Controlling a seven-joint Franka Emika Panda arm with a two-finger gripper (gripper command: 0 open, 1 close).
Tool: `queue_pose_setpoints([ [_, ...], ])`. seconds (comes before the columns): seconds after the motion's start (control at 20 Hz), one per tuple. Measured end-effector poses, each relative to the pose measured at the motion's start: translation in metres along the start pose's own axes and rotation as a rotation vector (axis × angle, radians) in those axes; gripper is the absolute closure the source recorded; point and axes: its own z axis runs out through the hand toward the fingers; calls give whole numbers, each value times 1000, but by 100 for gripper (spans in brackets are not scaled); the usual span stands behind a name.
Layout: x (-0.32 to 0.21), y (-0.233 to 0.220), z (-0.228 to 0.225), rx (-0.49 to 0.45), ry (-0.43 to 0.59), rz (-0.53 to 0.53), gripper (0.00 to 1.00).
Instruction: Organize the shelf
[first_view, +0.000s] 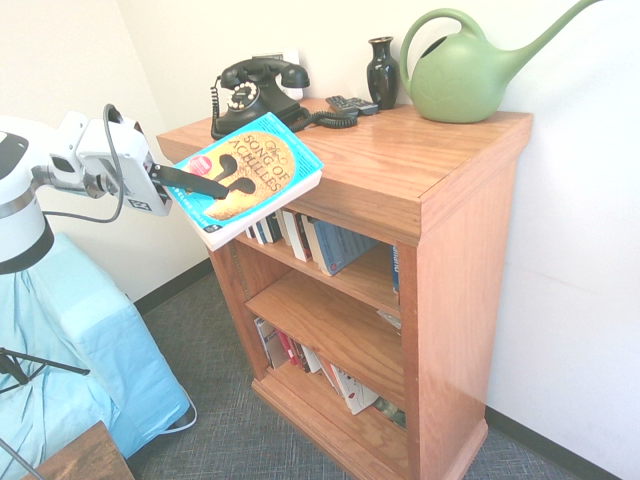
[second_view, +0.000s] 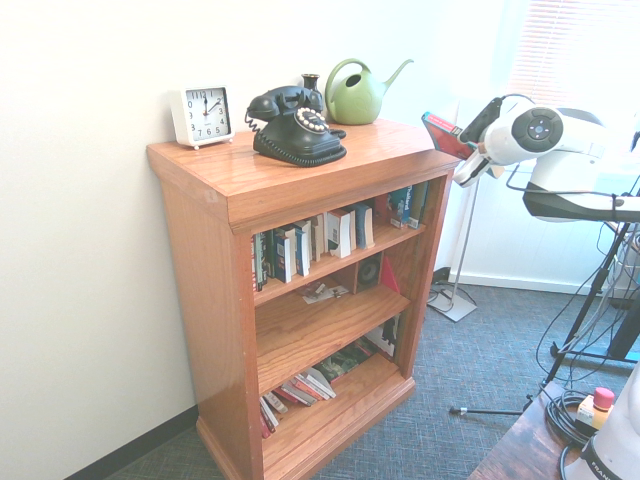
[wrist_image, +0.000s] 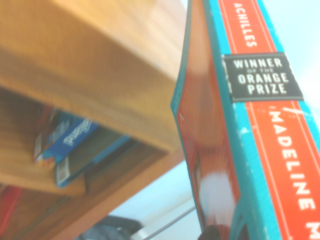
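Now the gripper (first_view: 205, 182) is clamped on the paperback (first_view: 262, 165), shelving unfinished (judging by those slumped lower books (second_view: 297, 388)), this one still unshelved.

Book cover (first_view: 248, 180) showing "The Song of Achilles". Spine of same book (wrist_image: 270, 120) reading "ACHILLES", "MADELINE M", cut off; dark spine label (wrist_image: 263, 77) stating "WINNER OF THE ORANGE PRIZE". White clock (second_view: 203, 116) bearing numerals, 12 and 6 among them.
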Motion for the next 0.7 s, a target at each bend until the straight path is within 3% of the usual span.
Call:
queue_pose_setpoints([
  [0.4,-57,40,17,53,-127,74,100],
  [0.7,-96,35,33,132,-208,103,100],
])
